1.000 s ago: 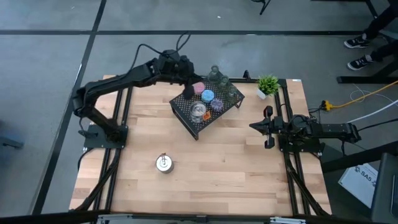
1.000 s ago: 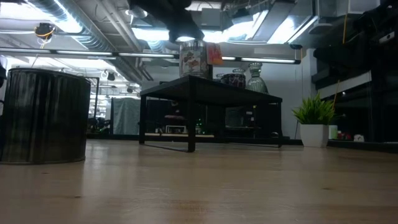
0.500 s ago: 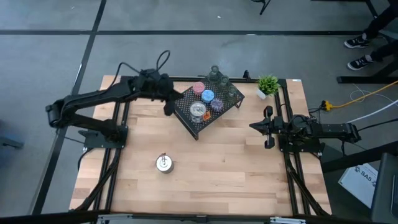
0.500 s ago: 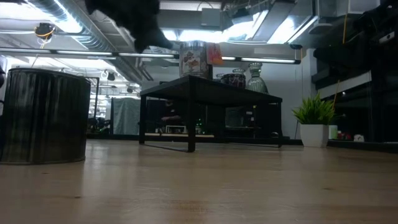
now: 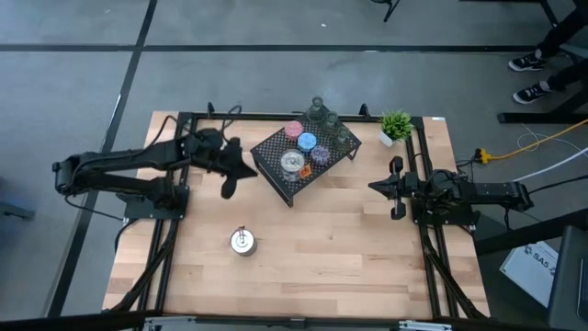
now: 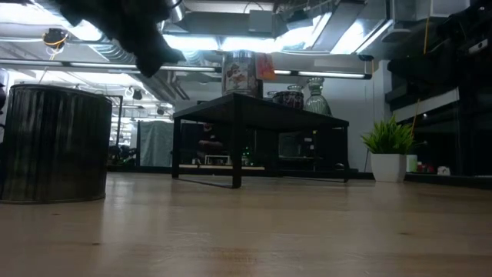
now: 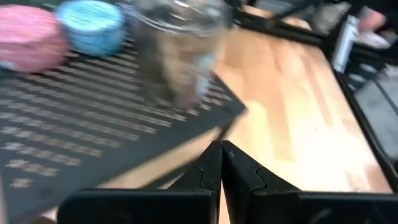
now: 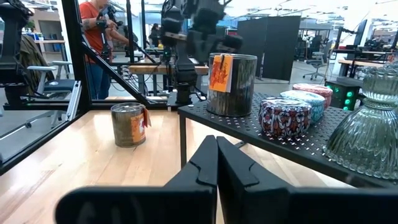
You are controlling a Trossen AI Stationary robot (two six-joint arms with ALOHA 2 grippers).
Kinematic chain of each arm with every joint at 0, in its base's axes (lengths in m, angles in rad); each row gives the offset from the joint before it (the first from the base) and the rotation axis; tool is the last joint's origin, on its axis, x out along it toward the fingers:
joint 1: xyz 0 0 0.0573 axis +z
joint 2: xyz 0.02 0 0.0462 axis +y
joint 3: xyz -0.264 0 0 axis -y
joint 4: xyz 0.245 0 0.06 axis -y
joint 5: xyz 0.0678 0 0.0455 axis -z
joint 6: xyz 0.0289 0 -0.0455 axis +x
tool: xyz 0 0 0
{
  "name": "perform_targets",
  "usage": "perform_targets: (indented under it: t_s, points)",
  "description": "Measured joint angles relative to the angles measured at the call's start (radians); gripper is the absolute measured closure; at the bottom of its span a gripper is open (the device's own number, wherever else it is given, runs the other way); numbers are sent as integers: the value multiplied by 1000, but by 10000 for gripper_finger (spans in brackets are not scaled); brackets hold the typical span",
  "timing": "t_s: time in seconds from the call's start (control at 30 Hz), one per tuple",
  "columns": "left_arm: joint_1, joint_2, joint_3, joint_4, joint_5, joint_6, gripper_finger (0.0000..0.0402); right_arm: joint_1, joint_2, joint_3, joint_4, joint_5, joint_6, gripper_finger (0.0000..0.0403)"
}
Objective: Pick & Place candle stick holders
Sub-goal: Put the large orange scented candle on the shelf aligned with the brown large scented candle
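Claws pressed together, both empty — your left claw [image 5: 227, 187] hangs just beside the black wire-mesh rack [image 5: 276, 170]; shiny silver holder [image 5: 242, 241] sits apart on the bench [image 5: 331, 239].

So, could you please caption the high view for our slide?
Left claw shut beside the black rack of candle holders; right claw waits.

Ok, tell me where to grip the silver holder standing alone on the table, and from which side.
Probably from straight above: the lone silver holder stands upright on open table with nothing beside it. Close the left pincer, the nearer one, across its round wall near the rim.
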Motion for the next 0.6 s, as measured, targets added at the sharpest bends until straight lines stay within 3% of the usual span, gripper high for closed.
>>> perform_targets:
  t_s: [0.23, 0.47, 0.6]
  points:
    - [-174, -5, -5, -61, -8, -4, 400, 0, 0, 0, 0, 0, 0, 402]
    - [-357, -5, 34, -77, -143, 31, 399, 0, 0, 0, 0, 0, 0, 402]
    - [-419, 7, 79, -104, -154, 48, 397, 0, 0, 0, 0, 0, 0, 402]
